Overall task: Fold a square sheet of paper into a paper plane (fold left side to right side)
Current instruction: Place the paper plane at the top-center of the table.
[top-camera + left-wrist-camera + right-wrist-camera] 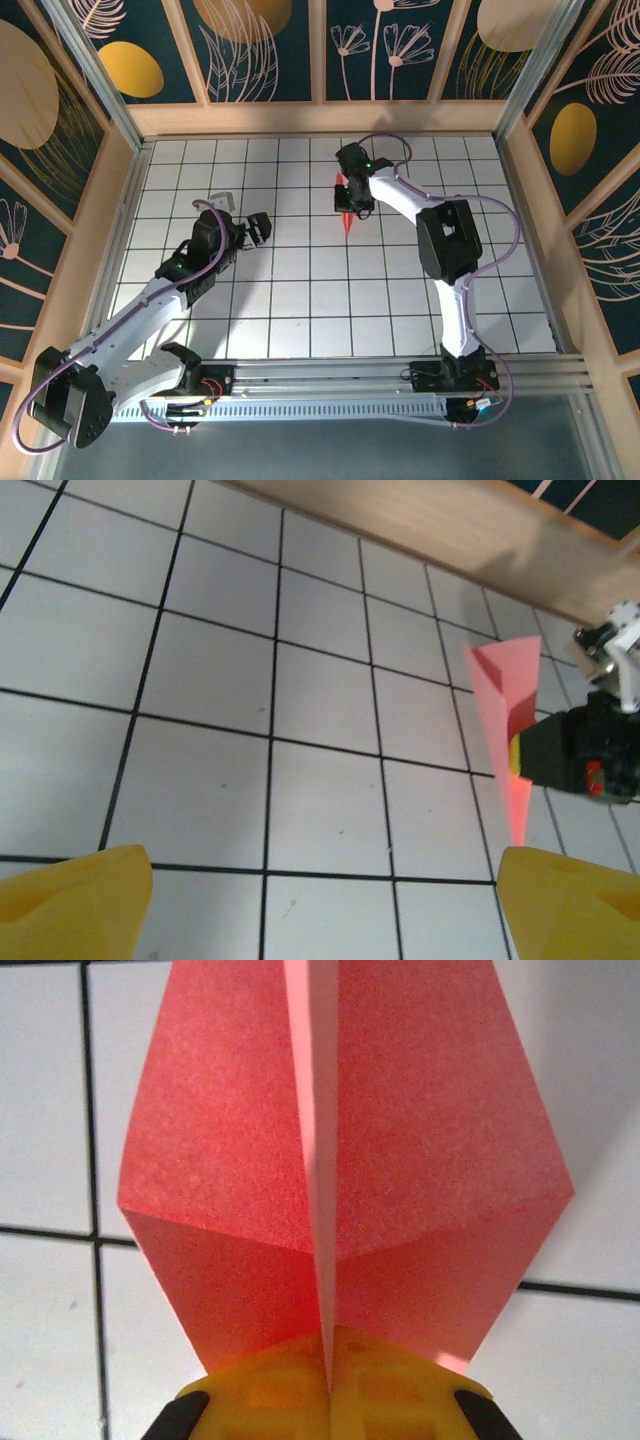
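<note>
- Yellow pads (270,1390) of the right pincer (330,1380) sit closest to the right wrist lens, clenched flat together on the raised centre ridge of the paper plane (420,1160).
- Both salmon-pink wings spread left and right of that ridge, directly ahead of the pads, over the white grid bench (50,1110).
- From the top camera, the paper plane (348,218) lies in the far middle of the bench (300,310), with its slim tip pointing toward the near edge.
- Left pincer (258,228) is released. In the left wrist view its two yellow fingers (70,905) stand wide apart at the lower corners, with bare tiles between them.
- From the left wrist view, the paper plane (505,700) is to the right and well apart from the left fingers, its wide end toward the wooden wall (430,520).
- Right arm rises from its base at the near right, bends at the elbow, and reaches forward and leftward to the plane.
- Left arm extends diagonally from the near left corner toward the bench centre, with its pincer aimed at the plane.
- Hidden or unclear:
  - The top camera shows red slivers of the plane on either side of the right pincer, which covers the rest.
  - The right wrist view cuts the plane off at the upper edge.
  - Contact between the plane's tip and the bench cannot be determined.
</note>
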Available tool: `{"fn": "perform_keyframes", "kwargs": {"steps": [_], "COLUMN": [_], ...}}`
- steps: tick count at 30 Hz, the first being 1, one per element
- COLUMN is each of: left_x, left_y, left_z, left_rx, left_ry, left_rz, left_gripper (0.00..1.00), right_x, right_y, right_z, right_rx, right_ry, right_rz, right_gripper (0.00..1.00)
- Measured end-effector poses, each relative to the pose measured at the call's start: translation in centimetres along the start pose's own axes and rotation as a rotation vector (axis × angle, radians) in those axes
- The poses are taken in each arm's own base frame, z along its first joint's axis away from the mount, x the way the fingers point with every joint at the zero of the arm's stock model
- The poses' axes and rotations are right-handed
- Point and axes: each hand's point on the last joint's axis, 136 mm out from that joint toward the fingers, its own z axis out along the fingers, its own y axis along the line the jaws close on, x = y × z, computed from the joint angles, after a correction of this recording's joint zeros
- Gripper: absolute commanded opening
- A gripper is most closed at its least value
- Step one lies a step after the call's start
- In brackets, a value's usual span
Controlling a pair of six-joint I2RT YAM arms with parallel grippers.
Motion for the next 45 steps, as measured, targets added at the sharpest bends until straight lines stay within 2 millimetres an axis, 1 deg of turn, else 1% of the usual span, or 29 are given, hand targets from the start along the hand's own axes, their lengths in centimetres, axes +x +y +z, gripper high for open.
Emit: {"fn": "perform_keyframes", "kwargs": {"steps": [4, 12, 16, 22, 26, 30, 34, 37, 45], "left_x": [0.8, 1.6, 2.0, 2.3, 2.3, 2.3, 2.2, 2.2, 2.3], "left_y": [0.6, 0.8, 1.0, 1.0, 1.0, 1.0, 1.1, 1.1, 1.4], "left_z": [0.2, 0.9, 1.2, 1.4, 1.4, 1.4, 1.4, 1.4, 1.7], "left_rx": [-0.019, -0.031, -0.036, -0.037, -0.037, -0.037, -0.043, -0.044, -0.062], "left_ry": [0.023, 0.053, 0.067, 0.079, 0.079, 0.078, 0.074, 0.074, 0.083], "left_rz": [0.012, 0.017, 0.02, 0.021, 0.021, 0.021, 0.021, 0.022, 0.025], "left_gripper": [0.89, 0.89, 0.89, 0.9, 0.9, 0.9, 0.9, 0.9, 0.9], "right_x": [-0.5, 0.8, 0.8, 0.7, 0.8, 1.2, 1.1, 1.1, 1.1], "right_y": [-0.5, -1.2, -1.3, -1.4, -1.4, -1.7, -1.6, -1.7, -2.7], "right_z": [0.9, 2.8, 2.8, 2.8, 2.9, 3.7, 3.6, 3.5, 3.2], "right_rx": [0.027, 0.054, 0.054, 0.054, 0.054, 0.055, 0.039, 0.038, 0.085], "right_ry": [0.027, 0.093, 0.093, 0.093, 0.091, 0.09, 0.055, 0.039, -0.003], "right_rz": [-0.011, -0.02, -0.018, -0.025, -0.019, -0.005, 0.029, 0.054, 0.113], "right_gripper": [0.0, 0.0, 0.08, 0.27, 0.33, 0.41, 0.48, 0.51, 0.53]}}
